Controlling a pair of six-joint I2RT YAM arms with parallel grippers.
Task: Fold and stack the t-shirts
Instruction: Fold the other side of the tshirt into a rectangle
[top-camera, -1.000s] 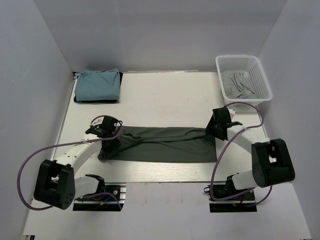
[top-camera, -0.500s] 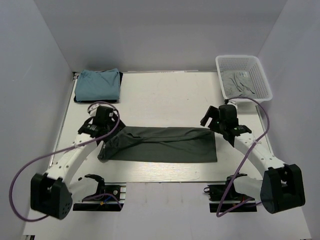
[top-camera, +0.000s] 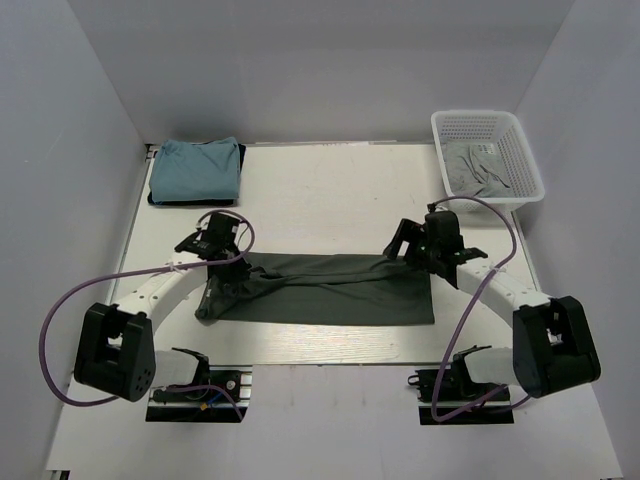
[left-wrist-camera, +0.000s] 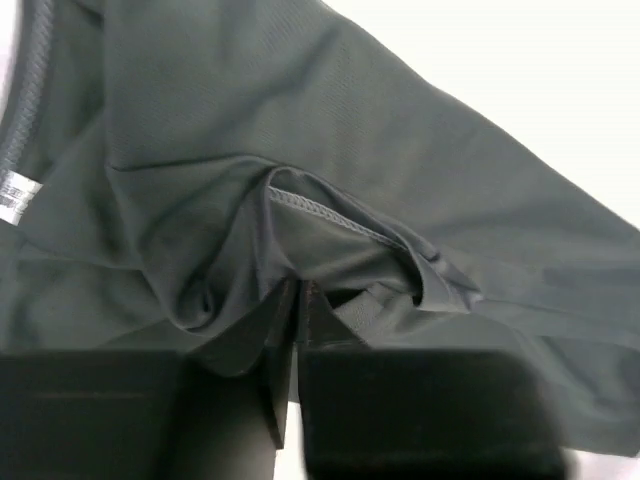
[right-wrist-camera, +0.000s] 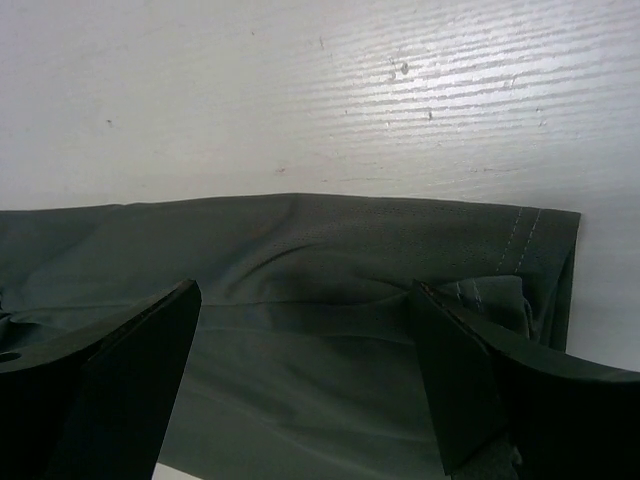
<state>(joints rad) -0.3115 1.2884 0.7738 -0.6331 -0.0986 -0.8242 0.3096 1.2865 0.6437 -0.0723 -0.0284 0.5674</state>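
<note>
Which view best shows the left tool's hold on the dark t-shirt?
Left wrist: the left tool is shut on a bunched fold of the dark t-shirt. The top view shows the whole shirt laid as a long strip, but the tool hides the pinch. The right wrist view shows only the shirt's other end.

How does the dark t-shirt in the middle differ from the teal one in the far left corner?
The dark t-shirt is grey-green; the teal t-shirt is light blue-green. The dark one lies stretched in a long band; the teal one is folded compactly. The left gripper pinches the dark one; no gripper touches the teal one. Both are plain-coloured.
</note>
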